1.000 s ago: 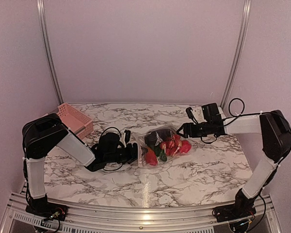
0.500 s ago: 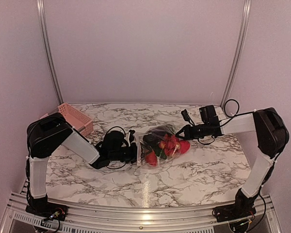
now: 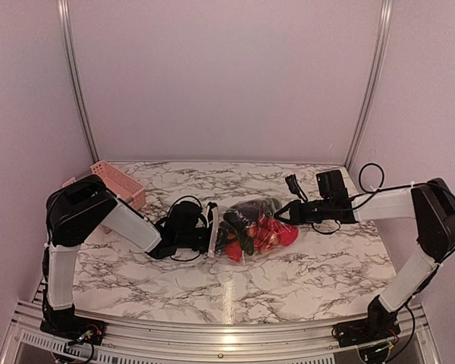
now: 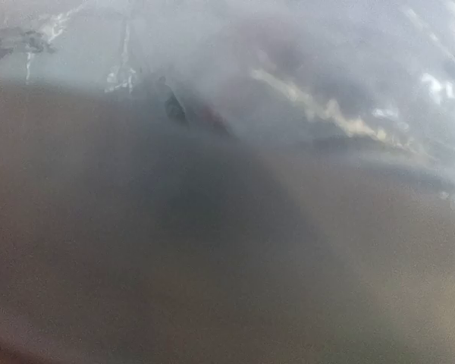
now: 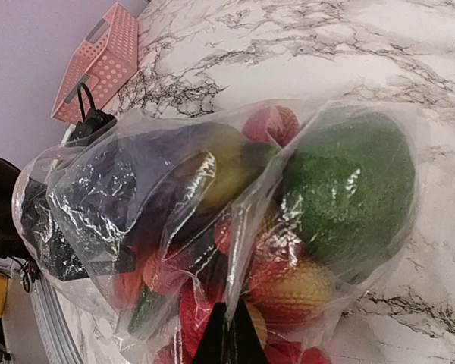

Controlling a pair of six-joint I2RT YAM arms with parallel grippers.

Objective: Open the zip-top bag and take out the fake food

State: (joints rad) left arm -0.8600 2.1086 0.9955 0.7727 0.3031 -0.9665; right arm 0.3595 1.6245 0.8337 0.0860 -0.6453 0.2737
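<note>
Flanking zip-top bag (image 3: 246, 227) edges, left gripper (image 3: 210, 233), right gripper (image 3: 280, 216)

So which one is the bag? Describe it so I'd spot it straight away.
Find the marble table and go to its middle. There lies the zip-top bag: clear, crinkly plastic bulging with fake food, mostly red with some green. Unlike the pink basket at the far left edge, it is see-through and floppy.

Both arms are reaching inward, forearms lying low. The right gripper (image 3: 282, 214) is pointing left, its fingers (image 5: 226, 339) pinching the bag (image 3: 252, 241). The left gripper (image 3: 209, 233) is pointing right, its state unreadable through blur.
</note>
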